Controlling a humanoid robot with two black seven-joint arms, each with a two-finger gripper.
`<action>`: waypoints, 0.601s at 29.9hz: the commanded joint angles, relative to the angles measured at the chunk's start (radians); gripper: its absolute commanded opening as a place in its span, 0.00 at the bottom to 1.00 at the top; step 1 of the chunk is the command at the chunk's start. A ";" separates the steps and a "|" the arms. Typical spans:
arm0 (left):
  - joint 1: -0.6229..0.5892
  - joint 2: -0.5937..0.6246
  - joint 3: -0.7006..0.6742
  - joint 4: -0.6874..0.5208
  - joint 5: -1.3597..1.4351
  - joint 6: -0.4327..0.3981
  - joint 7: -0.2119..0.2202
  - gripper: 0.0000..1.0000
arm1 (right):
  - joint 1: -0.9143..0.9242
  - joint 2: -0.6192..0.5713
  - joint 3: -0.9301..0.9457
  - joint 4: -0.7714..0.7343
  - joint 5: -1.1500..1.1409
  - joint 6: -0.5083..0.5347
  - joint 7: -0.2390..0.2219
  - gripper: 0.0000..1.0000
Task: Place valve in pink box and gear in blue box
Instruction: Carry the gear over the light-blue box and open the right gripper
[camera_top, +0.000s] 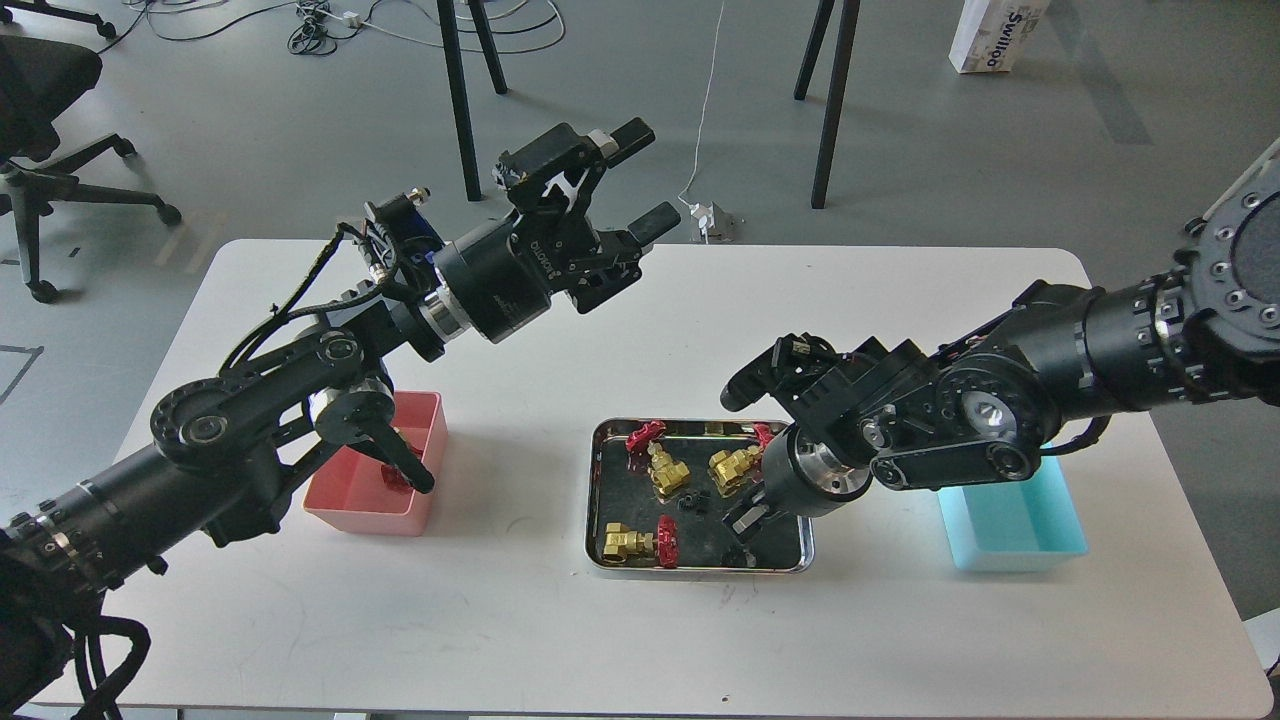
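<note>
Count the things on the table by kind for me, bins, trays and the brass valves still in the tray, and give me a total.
Plastic bins: 2, the pink box and the blue box
Steel tray: 1
Brass valves visible in the tray: 3, at and
Total: 6
Black gears are too small and dark to count.

Black arms, round jointed segments; silver collars, small screws; loose black cables along left arm (300, 370); white lettering on wrist.

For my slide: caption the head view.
Right hand moves above steel tray of valves; left hand open, raised above table.
</note>
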 joint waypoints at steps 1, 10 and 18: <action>0.000 -0.009 0.001 0.000 0.000 0.000 0.000 0.88 | 0.049 -0.222 -0.001 0.060 -0.018 0.003 -0.001 0.18; 0.000 -0.016 0.001 0.000 0.000 0.000 0.000 0.88 | -0.006 -0.641 -0.001 0.069 -0.183 0.006 -0.001 0.18; 0.000 -0.033 0.006 0.000 0.000 0.000 0.000 0.88 | -0.192 -0.672 0.121 0.043 -0.203 -0.008 -0.004 0.38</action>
